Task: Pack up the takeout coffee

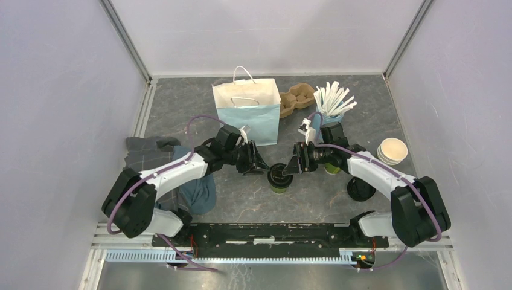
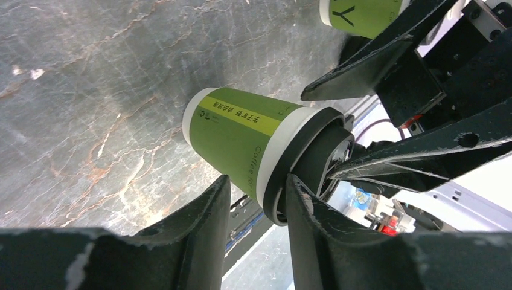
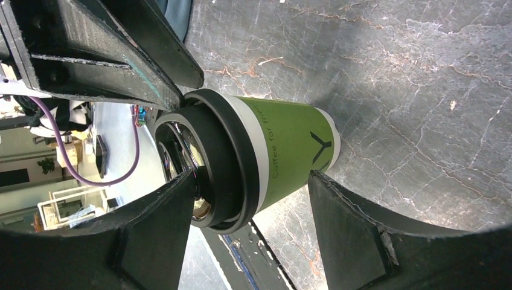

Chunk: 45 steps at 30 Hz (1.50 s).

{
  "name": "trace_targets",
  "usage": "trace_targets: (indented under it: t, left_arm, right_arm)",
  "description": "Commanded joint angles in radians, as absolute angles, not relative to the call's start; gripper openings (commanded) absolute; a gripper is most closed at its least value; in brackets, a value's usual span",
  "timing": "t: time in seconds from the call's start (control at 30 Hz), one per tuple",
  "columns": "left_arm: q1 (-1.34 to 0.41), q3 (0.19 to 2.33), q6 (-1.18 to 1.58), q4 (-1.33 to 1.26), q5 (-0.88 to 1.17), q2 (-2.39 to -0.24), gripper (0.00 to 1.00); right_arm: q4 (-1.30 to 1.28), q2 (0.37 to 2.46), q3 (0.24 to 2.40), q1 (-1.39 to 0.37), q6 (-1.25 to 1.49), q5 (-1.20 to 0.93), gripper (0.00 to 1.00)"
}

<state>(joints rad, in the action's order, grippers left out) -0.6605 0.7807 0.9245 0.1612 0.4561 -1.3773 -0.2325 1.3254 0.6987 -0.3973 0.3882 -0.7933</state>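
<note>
The takeout coffee is a green paper cup with a black lid, standing upright on the table between my two grippers. My left gripper is at its left, partly open and closing. In the left wrist view its fingers straddle the lid's rim: one finger touches the lid's top and the other stands a little off the cup wall. My right gripper is at the cup's right, open wide. In the right wrist view the cup lies beyond its fingers, which do not clamp it.
A light-blue and cream paper bag stands behind the cup. Back right are a cardboard cup carrier and a blue cup of white sticks. A second green cup, a loose black lid and stacked cups are at right. Cloths lie at left.
</note>
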Motion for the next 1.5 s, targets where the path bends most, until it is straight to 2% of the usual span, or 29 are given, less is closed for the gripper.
trace_targets:
  t: [0.0,0.3,0.57,0.83,1.0,1.1,1.23,1.37,1.47]
  left_arm:
    - [-0.673,0.795,0.924,0.137,0.460,-1.417,0.43]
    - [-0.703,0.679,0.919,0.267,0.323,-1.441,0.31]
    - [-0.723,0.579,0.895,0.325,0.206,-1.512,0.27]
    - [-0.753,0.563,0.893,0.348,0.094,-1.609,0.25]
    - [-0.796,0.548,0.903,0.363,0.082,-1.590,0.23]
    - [-0.817,0.572,0.893,0.373,0.092,-1.472,0.26]
    - [-0.818,0.676,0.864,0.408,0.133,-1.309,0.37]
    - [-0.818,0.768,0.877,0.408,0.155,-1.243,0.47]
    - [-0.818,0.802,0.885,0.411,0.171,-1.235,0.49]
  right_arm:
    - [-0.196,1.326,0.670,-0.396,0.370,-0.790,0.74]
    - [-0.199,1.342,0.535,-0.390,0.366,-0.642,0.71]
    - [-0.136,1.453,0.405,-0.377,0.337,-0.523,0.71]
    - [-0.156,1.552,0.420,-0.368,0.320,-0.383,0.70]
    - [-0.163,1.529,0.396,-0.366,0.305,-0.399,0.70]
    - [-0.205,1.458,0.429,-0.367,0.291,-0.488,0.71]
    - [-0.270,1.362,0.524,-0.367,0.271,-0.645,0.76]
    - [-0.328,1.332,0.614,-0.367,0.230,-0.717,0.80]
    - [-0.379,1.349,0.681,-0.365,0.187,-0.756,0.82]
